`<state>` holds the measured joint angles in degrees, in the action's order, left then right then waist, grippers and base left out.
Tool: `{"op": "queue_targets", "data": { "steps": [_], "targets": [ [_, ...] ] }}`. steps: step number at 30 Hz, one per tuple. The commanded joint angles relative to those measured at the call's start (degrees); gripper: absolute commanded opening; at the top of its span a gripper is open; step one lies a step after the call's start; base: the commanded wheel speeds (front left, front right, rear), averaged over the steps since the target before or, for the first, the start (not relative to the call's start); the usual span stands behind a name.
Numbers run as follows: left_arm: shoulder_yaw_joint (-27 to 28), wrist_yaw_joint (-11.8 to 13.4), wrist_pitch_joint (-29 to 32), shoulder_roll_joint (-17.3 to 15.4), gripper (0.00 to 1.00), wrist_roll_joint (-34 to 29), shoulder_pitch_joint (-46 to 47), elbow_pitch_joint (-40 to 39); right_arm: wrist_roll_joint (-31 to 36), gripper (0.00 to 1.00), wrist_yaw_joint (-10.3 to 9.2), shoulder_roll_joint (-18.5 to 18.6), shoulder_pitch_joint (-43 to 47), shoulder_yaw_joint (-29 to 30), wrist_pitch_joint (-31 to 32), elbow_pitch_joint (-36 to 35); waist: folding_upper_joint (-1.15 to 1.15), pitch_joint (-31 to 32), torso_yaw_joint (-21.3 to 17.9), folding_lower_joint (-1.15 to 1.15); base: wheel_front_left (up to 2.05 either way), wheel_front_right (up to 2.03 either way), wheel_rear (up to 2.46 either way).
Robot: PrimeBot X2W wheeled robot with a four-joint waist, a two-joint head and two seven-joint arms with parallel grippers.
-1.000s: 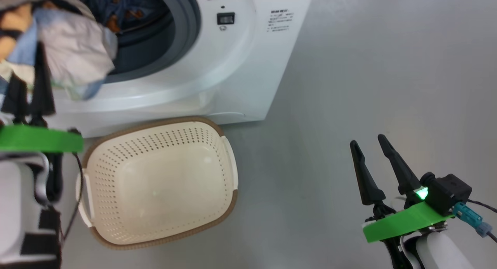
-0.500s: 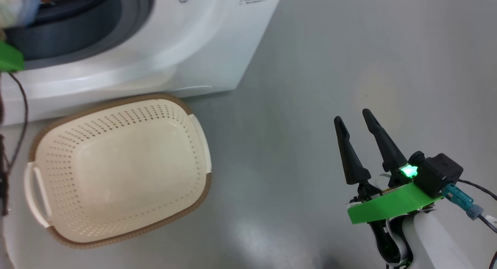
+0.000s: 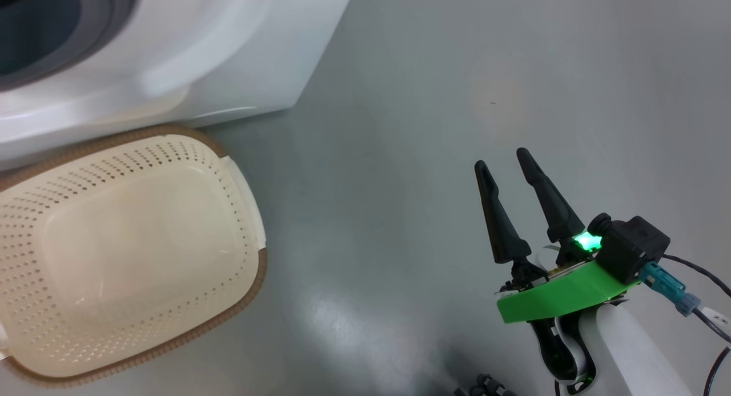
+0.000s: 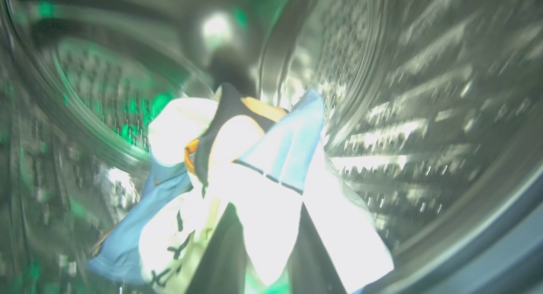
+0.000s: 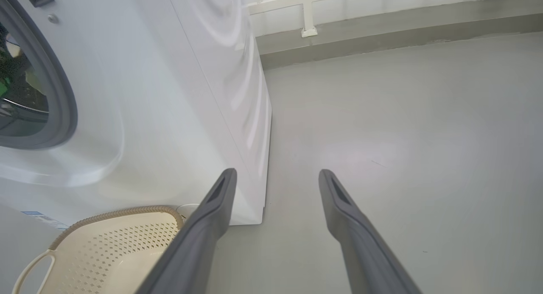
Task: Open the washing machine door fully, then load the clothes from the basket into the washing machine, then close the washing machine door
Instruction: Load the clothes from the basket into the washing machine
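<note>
Inside the steel drum of the washing machine, the left gripper pinches the clothes (pale blue and white, blurred). The right gripper hangs spread wide over the floor, right of the basket.

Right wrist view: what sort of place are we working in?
Likely a laundry area, perhaps a bare utility or test room: a white front-loading washer, a perforated basket by it on plain grey floor, and clothes in the steel drum.
</note>
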<state>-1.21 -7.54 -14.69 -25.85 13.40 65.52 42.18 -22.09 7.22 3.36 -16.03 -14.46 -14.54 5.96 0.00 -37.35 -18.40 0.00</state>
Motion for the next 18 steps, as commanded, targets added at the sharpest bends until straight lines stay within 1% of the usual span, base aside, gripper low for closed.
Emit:
{"op": "queue_targets", "data": {
  "steps": [1,4,5,6,7,8,9,10,11,14,18],
  "targets": [
    [0.4,0.1,-0.3,-2.9,0.00,-0.9,-1.1,1.6,0.0,1.00,0.26,-0.1,0.4,-1.0,-0.5,-1.3,0.00,-0.5,-0.6,0.00,0.00,0.00,0.00],
    [-0.9,0.1,-0.3,-2.9,0.00,-1.5,-0.2,7.4,0.0,1.00,0.26,-0.2,0.4,-1.1,-0.5,-1.3,0.00,-0.6,-0.5,0.00,0.00,0.00,0.00],
    [-1.4,0.1,-0.3,-2.9,0.00,-1.7,1.4,10.8,0.1,1.00,0.26,-0.3,0.3,-1.2,-0.5,-1.3,0.00,-0.7,-0.3,0.00,0.00,0.00,0.00],
    [-1.6,0.1,-0.3,-2.7,0.00,-1.7,2.0,12.2,0.1,1.00,0.26,-0.3,0.2,-1.1,-0.5,-1.3,0.00,-0.6,-0.1,0.00,0.00,0.00,0.00],
    [-2.0,0.1,-0.3,-2.6,0.07,-1.9,2.7,13.2,0.1,1.00,0.26,-0.3,0.2,-1.1,-0.5,-1.3,0.00,-0.5,0.0,0.00,0.00,0.00,0.00],
    [-2.4,0.1,-0.3,-2.6,0.20,-2.1,3.3,14.4,0.1,1.00,0.26,-0.3,0.2,-1.1,-0.5,-1.3,0.00,-0.4,0.2,0.00,0.00,0.00,0.00],
    [-3.1,0.1,-0.3,-2.4,0.44,-2.2,3.8,15.7,0.1,1.00,0.26,-0.4,0.1,-1.1,-0.5,-1.3,0.00,-0.2,0.3,0.00,0.00,0.00,0.00],
    [-3.8,0.1,-0.3,-2.3,0.74,-2.4,4.2,16.4,0.1,1.00,0.26,-0.4,0.2,-1.1,-0.5,-1.2,0.00,0.1,0.5,0.00,0.00,0.00,0.00],
    [-4.2,0.1,-0.3,-2.2,1.00,-2.4,4.5,17.1,0.0,1.00,0.26,-0.4,0.2,-1.1,-0.5,-1.2,0.00,0.4,0.7,0.00,0.00,0.00,0.00],
    [-5.1,0.1,-0.3,-1.8,1.00,-2.0,5.0,18.8,0.0,1.00,0.26,-0.4,0.2,-1.1,-0.5,-1.0,0.00,1.3,1.2,0.00,0.00,0.00,0.00],
    [-5.4,0.1,-0.3,-1.3,1.00,-0.8,4.5,19.1,0.1,1.00,0.26,-0.4,0.2,-1.3,-0.5,-0.7,0.00,2.7,1.8,0.00,0.00,0.00,0.00]
  ]
}}
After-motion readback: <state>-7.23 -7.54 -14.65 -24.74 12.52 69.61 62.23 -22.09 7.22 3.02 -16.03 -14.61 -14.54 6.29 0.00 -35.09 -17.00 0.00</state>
